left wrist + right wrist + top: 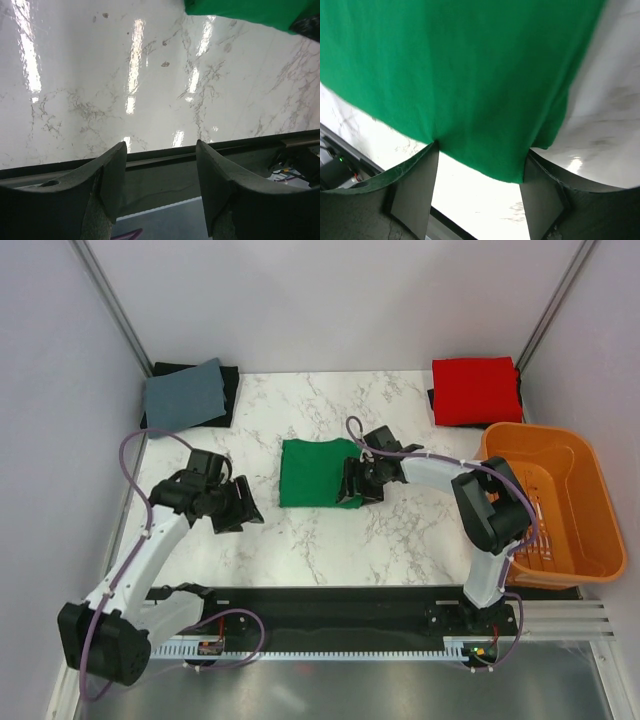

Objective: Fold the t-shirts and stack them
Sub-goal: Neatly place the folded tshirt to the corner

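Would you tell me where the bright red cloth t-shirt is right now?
In the top external view, the bright red cloth t-shirt lies folded at the far right corner, just behind the orange plastic basket.

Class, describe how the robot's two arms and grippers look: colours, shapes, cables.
The left arm and right arm have white links and black joints, a lilac cable looped along each. Left gripper and right gripper are black, with broad wedge-shaped fingers.

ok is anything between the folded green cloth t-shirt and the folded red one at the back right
Nothing but the right gripper at the green t-shirt's edge; bare marble table beyond, up to the red t-shirt. The orange slatted plastic basket sits aside.
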Controlling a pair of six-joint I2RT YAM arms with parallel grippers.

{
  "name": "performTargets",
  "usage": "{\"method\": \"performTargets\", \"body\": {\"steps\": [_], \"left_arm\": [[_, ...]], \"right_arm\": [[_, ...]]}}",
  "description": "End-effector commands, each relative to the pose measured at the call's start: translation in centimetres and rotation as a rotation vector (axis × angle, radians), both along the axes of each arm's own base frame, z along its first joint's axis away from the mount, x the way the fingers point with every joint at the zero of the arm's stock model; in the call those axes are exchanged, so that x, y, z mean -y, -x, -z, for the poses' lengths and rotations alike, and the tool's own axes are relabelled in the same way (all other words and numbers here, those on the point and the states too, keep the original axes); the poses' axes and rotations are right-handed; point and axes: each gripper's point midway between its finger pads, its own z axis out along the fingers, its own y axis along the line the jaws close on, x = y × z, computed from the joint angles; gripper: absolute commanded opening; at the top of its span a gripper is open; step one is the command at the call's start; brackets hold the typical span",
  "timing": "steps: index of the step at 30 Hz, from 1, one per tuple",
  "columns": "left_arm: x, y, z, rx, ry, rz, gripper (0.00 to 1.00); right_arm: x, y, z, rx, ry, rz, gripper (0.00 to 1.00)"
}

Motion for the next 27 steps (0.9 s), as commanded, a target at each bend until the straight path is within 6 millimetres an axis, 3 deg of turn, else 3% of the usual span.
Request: {"method": "performTargets", "body": {"steps": [1,7,11,16,17,19,21,22,23,25,27], "left_arm": [[-0.9,-0.5,-1.9,0.140,-0.033,0.023,0.64],[-1.2,-0.1,-3.2,0.214,-0.034,0.045,0.65],[-0.3,-0.2,-3.2,0.241,0.016,0.068,0.65],[0.0,-0.6,-3.3,0.280,0.043,0.056,0.65],[-0.1,-0.6,-3.2,0.278,0.041,0.052,0.65],[0.0,-0.6,-3.1,0.272,0.041,0.054,0.64],[0.0,-0.6,-3.0,0.269,0.040,0.054,0.64],[-0.1,-0.7,-3.1,0.272,0.039,0.051,0.64],[-0.1,-0.7,-2.9,0.267,0.037,0.052,0.64],[-0.1,-0.7,-2.9,0.263,0.037,0.053,0.64],[-0.1,-0.7,-2.9,0.263,0.037,0.049,0.64]], "right_arm": [[-1.5,2.3,0.1,-0.004,-0.003,-0.027,0.70],[-1.7,2.3,-3.1,0.037,-0.014,-0.083,0.75],[0.0,0.0,-4.7,0.093,0.039,-0.074,0.86],[3.0,-4.6,-5.8,0.114,-0.003,0.016,0.89],[3.9,-5.6,-5.1,0.099,-0.001,0.037,0.88],[4.1,-7.7,-5.6,0.129,-0.011,0.045,0.87],[4.5,-9.1,-4.3,0.108,-0.013,0.050,0.85],[4.3,-10.4,-4.8,0.132,-0.021,0.050,0.84],[4.3,-10.9,-3.3,0.103,-0.019,0.055,0.82],[3.8,-12.1,-3.2,0.113,-0.033,0.050,0.79],[3.2,-12.4,-1.7,0.083,-0.056,0.046,0.75]]}}
